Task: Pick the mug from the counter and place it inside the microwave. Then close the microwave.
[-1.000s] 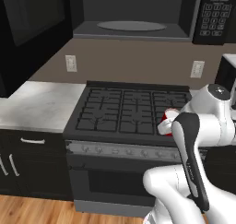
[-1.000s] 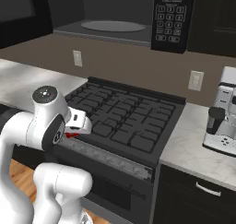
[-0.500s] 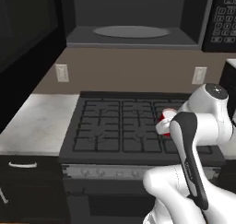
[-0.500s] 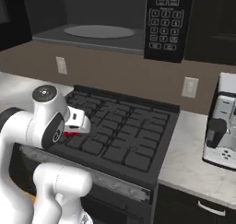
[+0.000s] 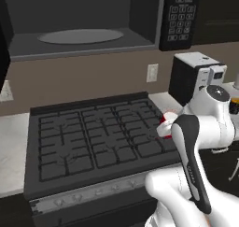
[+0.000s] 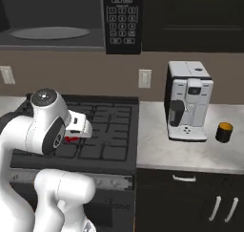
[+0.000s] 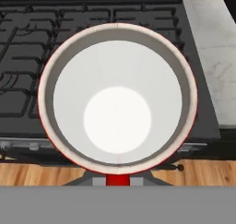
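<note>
A: Log entry. Where is the small glossy red mug with the white interior (image 7: 117,98)?

B: Off the white-grey marbled counter (image 6: 167,142), carried in the two-finger gripper (image 7: 118,178), low over the near right part of the black gas stove top (image 5: 93,139). In the hand view the mouth faces the camera and the gripper is clamped on the red handle, at the bottom of the view.

A: The step in hand?

B: I judge it to be the carry to the large black microwave (image 5: 88,25). Its cavity stands open above the stove, with the grey round turntable plate (image 5: 80,36) bare. Best to raise the mug well above the cavity's lower lip first, keep it level, then push in and set it on the plate.

A: Room to move?

B: Open air above the burners. Watch the keypad panel (image 6: 122,16) at the cavity's right edge, and the white-and-black coffee machine (image 6: 188,100) to the right on the counter, with a small black cup (image 6: 224,131) beyond it.
</note>
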